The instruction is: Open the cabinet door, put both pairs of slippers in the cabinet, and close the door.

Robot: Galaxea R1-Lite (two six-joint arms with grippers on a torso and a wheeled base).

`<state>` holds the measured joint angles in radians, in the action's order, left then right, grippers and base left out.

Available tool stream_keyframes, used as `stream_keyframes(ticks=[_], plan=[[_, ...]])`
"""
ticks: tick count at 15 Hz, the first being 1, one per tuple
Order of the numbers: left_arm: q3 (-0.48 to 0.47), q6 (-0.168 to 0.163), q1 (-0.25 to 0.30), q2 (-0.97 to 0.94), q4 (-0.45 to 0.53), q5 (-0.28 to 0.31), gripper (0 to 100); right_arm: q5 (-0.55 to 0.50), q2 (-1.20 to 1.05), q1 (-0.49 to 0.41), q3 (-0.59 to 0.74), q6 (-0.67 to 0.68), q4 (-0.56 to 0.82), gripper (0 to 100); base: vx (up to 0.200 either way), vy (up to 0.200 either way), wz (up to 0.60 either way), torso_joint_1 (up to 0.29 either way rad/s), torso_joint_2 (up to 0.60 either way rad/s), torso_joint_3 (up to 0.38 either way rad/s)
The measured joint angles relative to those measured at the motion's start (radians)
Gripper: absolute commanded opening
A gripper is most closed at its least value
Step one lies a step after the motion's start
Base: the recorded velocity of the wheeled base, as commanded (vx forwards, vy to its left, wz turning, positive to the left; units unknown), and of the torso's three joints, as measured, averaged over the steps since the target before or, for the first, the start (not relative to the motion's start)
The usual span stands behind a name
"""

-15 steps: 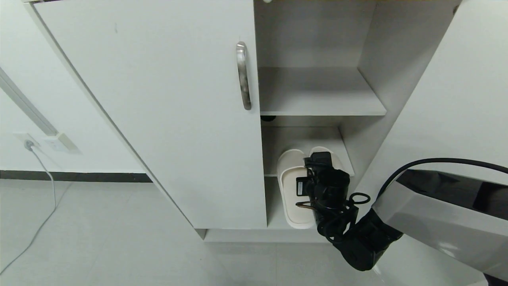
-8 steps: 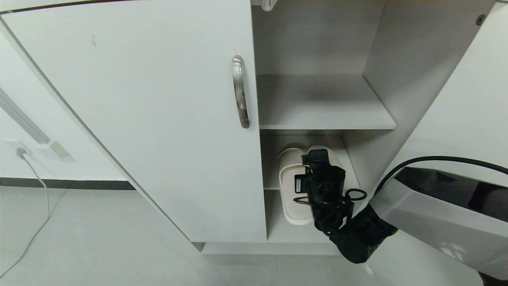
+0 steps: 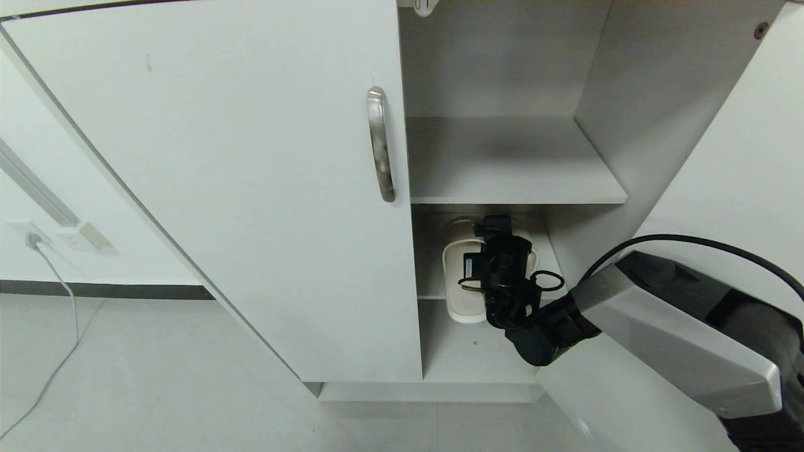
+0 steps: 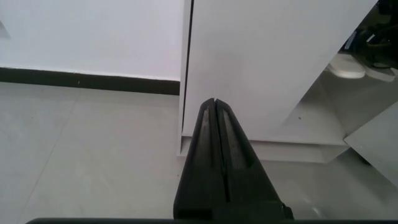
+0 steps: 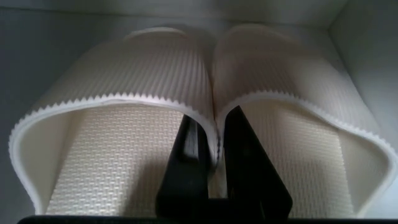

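Cream slippers, pinched together by their inner straps in the right gripper, rest on the lower shelf of the cabinet, heels perhaps overhanging, so next comes nudging deeper, releasing and withdrawing; the left gripper hangs closed, empty, outside.

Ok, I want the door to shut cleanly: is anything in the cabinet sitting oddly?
Only the pair of cream ribbed slippers, pinched in the right gripper: their heels stick out past the front edge of the white middle shelf. Nothing looks spilled or damaged.
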<state>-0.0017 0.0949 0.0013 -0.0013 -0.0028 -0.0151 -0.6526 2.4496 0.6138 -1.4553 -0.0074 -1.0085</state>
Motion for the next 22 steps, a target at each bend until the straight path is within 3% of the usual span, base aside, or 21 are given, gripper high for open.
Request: stream_keyframes(ticks=[11, 12, 17, 22], plan=[[0.000, -0.004, 0.000, 0.000, 0.000, 0.000, 0, 0.020, 0.063, -0.033, -0.175, 0.002, 0.103, 0, 0.000, 0.000, 0.00, 0.000, 0.00, 0.000], [0.000, -0.005, 0.000, 0.000, 0.000, 0.000, 0, 0.021, 0.068, -0.034, -0.178, 0.002, 0.103, 100, 0.000, 0.000, 0.00, 0.000, 0.00, 0.000], [0.000, -0.005, 0.000, 0.000, 0.000, 0.000, 0, 0.019, 0.066, -0.032, -0.134, 0.002, 0.088, 100, 0.000, 0.000, 0.00, 0.000, 0.00, 0.000], [0.000, -0.006, 0.000, 0.000, 0.000, 0.000, 0, 0.017, -0.069, 0.016, 0.120, 0.002, -0.018, 100, 0.000, 0.000, 0.00, 0.000, 0.00, 0.000]])
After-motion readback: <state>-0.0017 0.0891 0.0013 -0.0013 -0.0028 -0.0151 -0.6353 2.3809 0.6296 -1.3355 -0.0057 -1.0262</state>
